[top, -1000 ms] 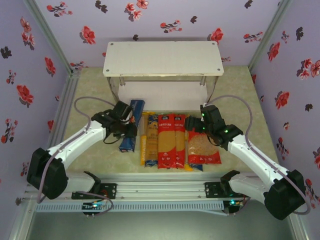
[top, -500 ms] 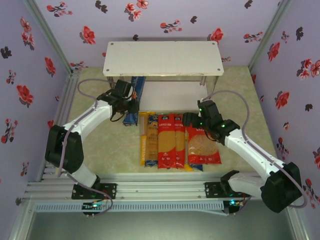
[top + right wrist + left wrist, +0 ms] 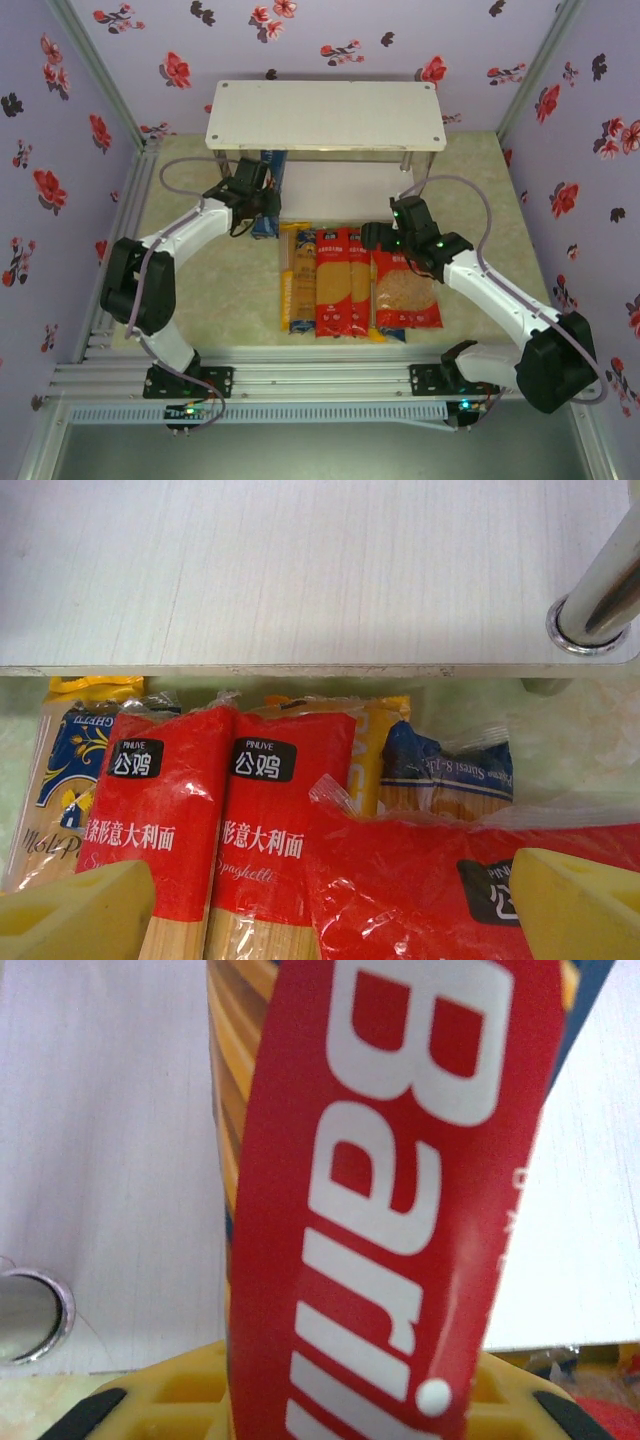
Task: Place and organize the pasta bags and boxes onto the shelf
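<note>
Blue pasta box [image 3: 275, 168] | long axis near-to-far, far end under shelf [image 3: 325, 115] | left hand [image 3: 258, 200] clamps it; right hand [image 3: 370, 238] wide open

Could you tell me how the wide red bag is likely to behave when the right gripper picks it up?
The wide red bag looks like soft, crinkled plastic, so it will probably sag rather than stay stiff. Its glossy film may slip in the right gripper. It overlaps a blue-labelled packet, so lifting could nudge that.
</note>
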Motion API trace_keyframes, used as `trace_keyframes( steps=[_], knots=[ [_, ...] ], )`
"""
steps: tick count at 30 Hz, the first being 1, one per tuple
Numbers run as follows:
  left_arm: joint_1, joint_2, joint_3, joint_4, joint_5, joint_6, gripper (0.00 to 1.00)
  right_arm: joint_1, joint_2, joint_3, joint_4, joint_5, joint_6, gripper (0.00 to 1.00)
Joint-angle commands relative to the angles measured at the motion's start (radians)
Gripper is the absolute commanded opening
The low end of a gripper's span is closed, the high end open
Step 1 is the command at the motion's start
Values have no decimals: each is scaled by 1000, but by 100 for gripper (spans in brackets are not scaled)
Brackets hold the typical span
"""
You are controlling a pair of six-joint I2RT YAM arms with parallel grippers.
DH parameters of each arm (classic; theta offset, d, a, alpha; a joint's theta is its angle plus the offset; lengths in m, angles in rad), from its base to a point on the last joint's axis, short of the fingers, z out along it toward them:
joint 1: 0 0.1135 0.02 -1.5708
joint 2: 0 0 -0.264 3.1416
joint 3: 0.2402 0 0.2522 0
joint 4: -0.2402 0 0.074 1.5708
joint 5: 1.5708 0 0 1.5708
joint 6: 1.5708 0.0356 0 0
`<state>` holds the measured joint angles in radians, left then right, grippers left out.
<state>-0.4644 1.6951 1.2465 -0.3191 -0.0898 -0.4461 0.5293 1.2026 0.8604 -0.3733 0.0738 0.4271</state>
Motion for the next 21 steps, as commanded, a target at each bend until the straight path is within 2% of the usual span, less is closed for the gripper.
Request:
trace_keyframes(
  steps=[1,8,18,21],
  knots=[
    [3,4,4,203,-60,-3,8,6,13,30,19,-6,-15,93],
    [-1,60,-7,270,-86,3,12,6,20,30,18,-6,-15,93],
    [-2,123,-1,283,-116,16,47,6,11,29,-1,9,-23,93],
    [-2,129,-1,272,-117,13,54,6,7,26,-4,12,-21,93]
  ],
)
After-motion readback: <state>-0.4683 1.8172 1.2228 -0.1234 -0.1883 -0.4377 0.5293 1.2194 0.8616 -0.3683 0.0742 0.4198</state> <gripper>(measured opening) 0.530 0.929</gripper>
